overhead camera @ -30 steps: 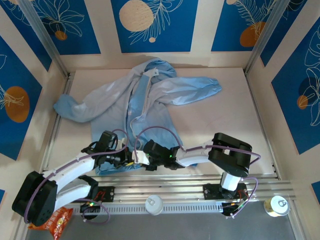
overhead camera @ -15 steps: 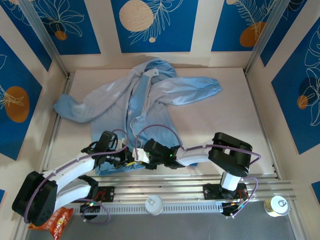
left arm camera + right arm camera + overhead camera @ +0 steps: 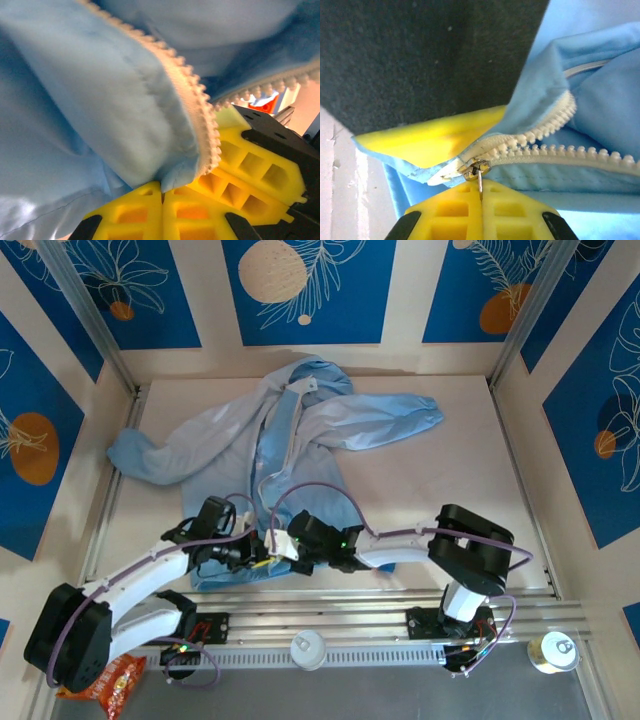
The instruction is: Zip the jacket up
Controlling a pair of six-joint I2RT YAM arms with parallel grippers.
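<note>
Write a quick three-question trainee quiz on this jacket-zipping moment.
1. True or false: the jacket is zipped all the way up.
2. The right gripper is: A) open, B) shut on nothing, C) shut on the zipper pull.
3. Which gripper clamps the fabric edge beside the zipper teeth?
Key: 1 false; 2 C; 3 the left gripper.

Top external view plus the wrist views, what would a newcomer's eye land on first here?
The big light-blue jacket lies sprawled across the table, hood toward the back wall. At its near hem the left gripper and right gripper meet, both shut. In the right wrist view, the metal zipper pull sits pinched between yellow fingers.
</note>
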